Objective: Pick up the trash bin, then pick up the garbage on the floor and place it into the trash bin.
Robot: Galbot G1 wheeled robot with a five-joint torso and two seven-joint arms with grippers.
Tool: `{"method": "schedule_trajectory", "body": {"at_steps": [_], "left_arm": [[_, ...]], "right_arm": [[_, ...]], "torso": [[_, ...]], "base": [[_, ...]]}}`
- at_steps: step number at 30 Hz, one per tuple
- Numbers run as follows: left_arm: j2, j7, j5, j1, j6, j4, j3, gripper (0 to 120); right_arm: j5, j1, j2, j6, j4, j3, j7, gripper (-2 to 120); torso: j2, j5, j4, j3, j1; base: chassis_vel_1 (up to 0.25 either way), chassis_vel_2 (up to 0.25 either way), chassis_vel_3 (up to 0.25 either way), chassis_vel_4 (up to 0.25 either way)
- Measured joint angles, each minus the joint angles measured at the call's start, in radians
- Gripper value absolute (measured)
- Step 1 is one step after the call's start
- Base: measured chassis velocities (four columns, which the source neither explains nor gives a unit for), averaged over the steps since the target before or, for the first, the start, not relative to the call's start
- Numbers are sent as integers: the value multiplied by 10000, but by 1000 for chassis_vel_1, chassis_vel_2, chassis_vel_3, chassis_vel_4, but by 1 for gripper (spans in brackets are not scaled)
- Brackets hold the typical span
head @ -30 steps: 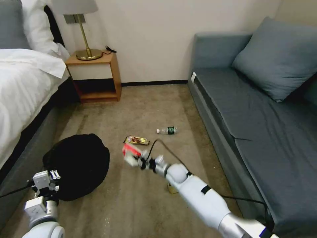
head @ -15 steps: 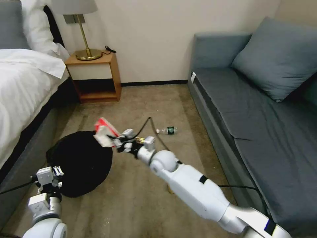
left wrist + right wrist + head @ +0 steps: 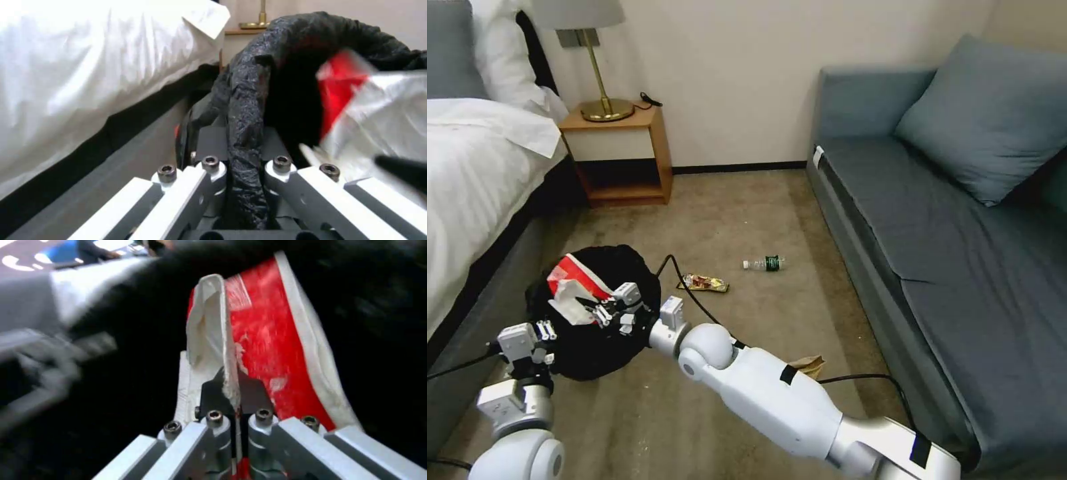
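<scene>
The red-and-white wrapper is pinched by the right gripper over the bin, whose bag rim is clamped by the left gripper. Bin's base is hidden. Snack wrapper and bottle are left on the carpet to the right; brown bag is half-covered by the arm.

Brown paper bag mostly hidden behind right forearm; trash bin base hidden under black liner; left claw tips lost against the liner; red-and-white wrapper motion-blurred in left wrist view; bottle label too small to read.
</scene>
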Motion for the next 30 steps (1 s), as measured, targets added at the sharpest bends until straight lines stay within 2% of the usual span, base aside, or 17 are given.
{"method": "schedule_trajectory", "body": {"at_steps": [5, 7, 11, 13, 15, 19, 21, 23, 25, 29, 30], "left_arm": [[-29, 12, 14, -100, 0, 95, 18, 6], [-76, 12, 56, -169, 3, 139, 28, 6], [-99, 14, 69, -181, 3, 185, 31, 6], [-90, 20, 35, -162, -14, 284, 0, 6], [-80, 24, -6, -153, -24, 319, -15, 6], [7, 65, -149, -153, -121, 568, -62, 6], [23, 67, -156, -159, -137, 599, -63, 6], [58, 68, -182, -189, -157, 675, -65, 6], [61, 69, -190, -199, -157, 677, -65, 6], [78, 73, -213, -275, -148, 690, -51, 6], [78, 73, -213, -275, -148, 690, -51, 6]], "right_arm": [[-237, -106, -150, 34, -3, 35, 119, 10], [-371, -201, -180, 50, 35, 33, 122, 22], [-563, -264, -186, 108, 69, -1, 148, 31], [-809, -297, -144, 353, 35, -2, 216, 42], [-864, -314, -119, 432, 29, 0, 243, 46], [-1085, -334, -129, 736, 67, -59, 281, 64], [-1144, -321, -145, 767, 66, -75, 281, 67], [-1299, -262, -227, 827, 66, -153, 280, 78], [-1310, -259, -244, 828, 66, -172, 280, 81], [-1355, -289, -349, 833, 172, -165, 383, 99], [-1355, -289, -349, 833, 172, -165, 383, 99]], "torso": [[0, 0, 0, 0, 0], [0, 1, 0, 0, 0], [0, 2, 0, 0, 0], [0, 1, 0, 0, 0], [0, 1, 0, 0, 0], [0, 1, 1, -1, 0], [0, 1, 0, 0, 0], [0, 1, 0, 0, 0], [0, 1, 1, 0, 1], [0, 2, 1, 0, 0], [0, 2, 1, 0, 0]], "base": [[0, 0, 0, 0], [0, 0, 0, 0], [0, 0, 0, 0], [0, 0, 0, 0], [0, 0, 0, 0], [0, 0, 0, 0], [0, 0, 0, 0], [0, 0, 0, 0], [0, 0, 0, 0], [0, 0, 0, 0], [0, 0, 0, 0]]}}
